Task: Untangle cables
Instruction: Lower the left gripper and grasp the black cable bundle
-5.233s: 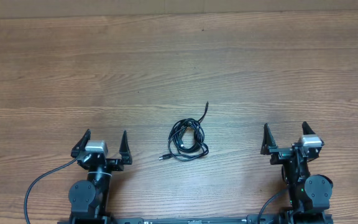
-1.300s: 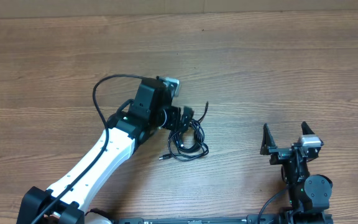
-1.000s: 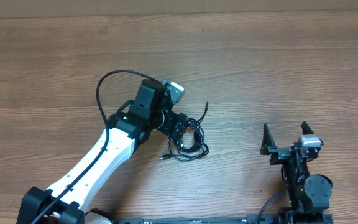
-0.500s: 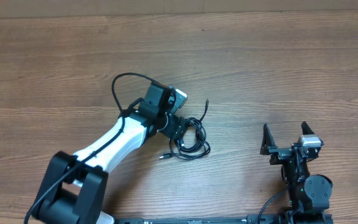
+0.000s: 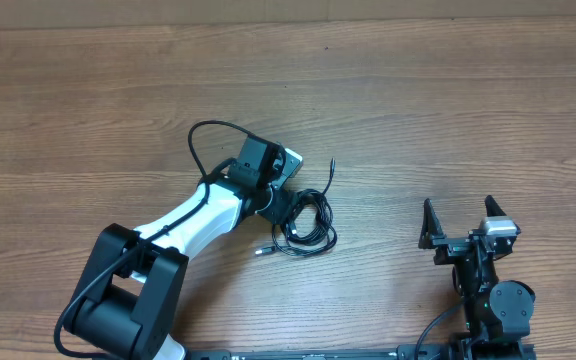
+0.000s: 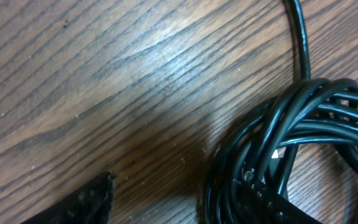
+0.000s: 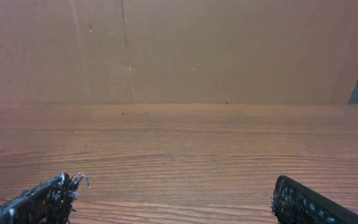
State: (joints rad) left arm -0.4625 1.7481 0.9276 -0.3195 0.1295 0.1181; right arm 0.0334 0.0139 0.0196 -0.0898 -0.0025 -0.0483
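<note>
Overhead: left hand (image 5: pixel 280 207) at cables (image 5: pixel 311 228) left edge.

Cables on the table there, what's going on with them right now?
The left gripper is down at the left edge of the tangled cables in the middle of the table. Its jaws stand open against the bundle, and nothing is gripped yet. The right gripper sits open at the near edge, well away from the cables.
</note>
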